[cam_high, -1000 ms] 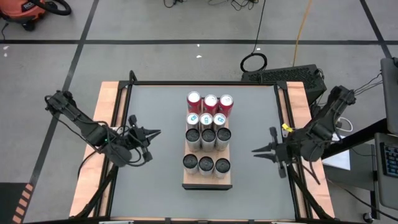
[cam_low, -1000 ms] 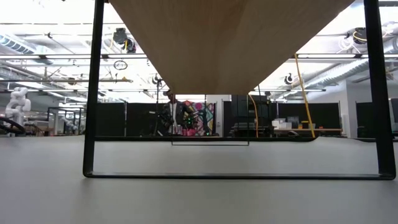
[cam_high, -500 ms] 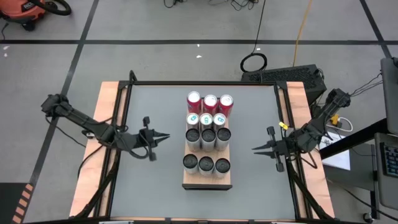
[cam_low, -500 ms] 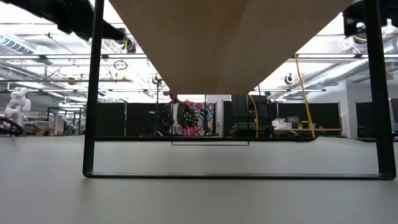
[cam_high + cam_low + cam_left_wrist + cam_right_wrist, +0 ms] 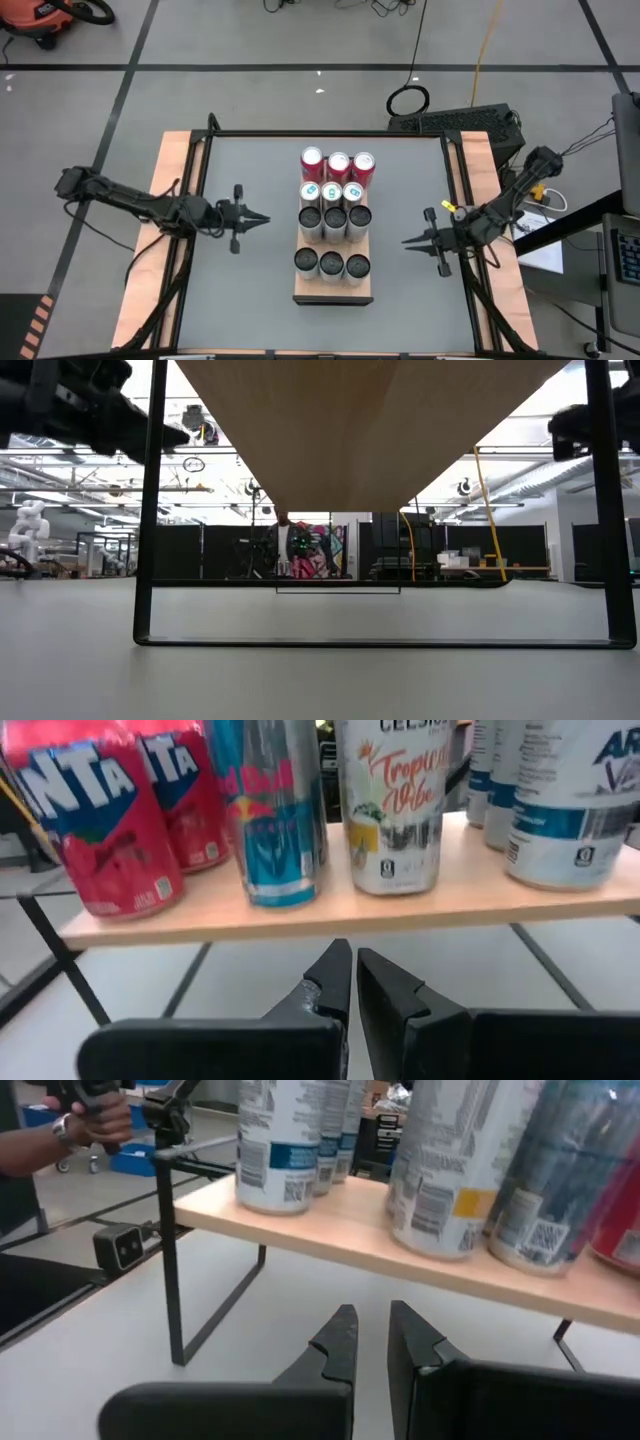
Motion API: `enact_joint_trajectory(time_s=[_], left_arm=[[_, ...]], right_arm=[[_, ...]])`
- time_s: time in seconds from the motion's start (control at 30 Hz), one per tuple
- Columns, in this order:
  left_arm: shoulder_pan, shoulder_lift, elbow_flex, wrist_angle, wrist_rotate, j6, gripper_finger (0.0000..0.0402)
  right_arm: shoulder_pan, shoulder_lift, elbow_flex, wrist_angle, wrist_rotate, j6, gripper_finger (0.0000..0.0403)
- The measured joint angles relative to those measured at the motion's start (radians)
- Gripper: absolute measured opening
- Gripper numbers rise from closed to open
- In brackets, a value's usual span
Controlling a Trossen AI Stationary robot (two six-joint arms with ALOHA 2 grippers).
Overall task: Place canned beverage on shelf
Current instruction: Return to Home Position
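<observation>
The shelf (image 5: pixel 333 290), a light wood board on a dark wire frame, stands mid-table with several cans upright on it: red cans (image 5: pixel 337 164) at the far end, white-topped cans (image 5: pixel 333 191) behind dark-topped ones (image 5: pixel 333 217), and another dark-topped row (image 5: pixel 332 263) nearer. My left gripper (image 5: pixel 262 218) is left of the shelf, pointing at it, shut and empty. My right gripper (image 5: pixel 407 241) is right of the shelf, pointing at it, shut and empty. The left wrist view shows the red cans (image 5: pixel 95 820) and a blue-silver can (image 5: pixel 275 810) on the board (image 5: pixel 350 900), above my fingertips' level.
The low view looks under the board (image 5: pixel 370 430) between its black frame legs (image 5: pixel 150 510). A small camera (image 5: pixel 120 1245) sits at the table's edge, outside the shelf's legs. A person's hand (image 5: pixel 90 1115) shows beyond the table. Bare board lies at the shelf's near end.
Both arms have stretched out flatter and come down, and now show in the low view's upper corners. My left gripper has gone a little toward the shelf. My right gripper has kept its place. The cans have stayed where they were.
</observation>
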Motion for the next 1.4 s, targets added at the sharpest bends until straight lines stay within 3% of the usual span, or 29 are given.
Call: enact_joint_trajectory(time_s=[0.2, 0.5, 0.8, 1.4], left_arm=[[0.046, -0.020, -0.089, 0.111, 0.109, -0.033, 0.0022], [0.046, -0.036, -0.173, 0.138, 0.116, -0.079, 0.0022], [0.046, -0.060, -0.177, 0.156, 0.120, -0.053, 0.0002], [0.046, -0.123, -0.178, 0.131, 0.145, -0.046, 0.0003]], right_arm=[[-0.022, -0.003, -0.037, 0.017, -0.001, 0.060, 0.0000], [-0.024, -0.002, -0.075, 0.059, -0.003, 0.062, 0.0000], [-0.023, -0.010, -0.094, 0.086, 0.000, 0.037, 0.0000], [-0.055, -0.029, -0.097, 0.069, -0.032, -0.008, 0.0000]])
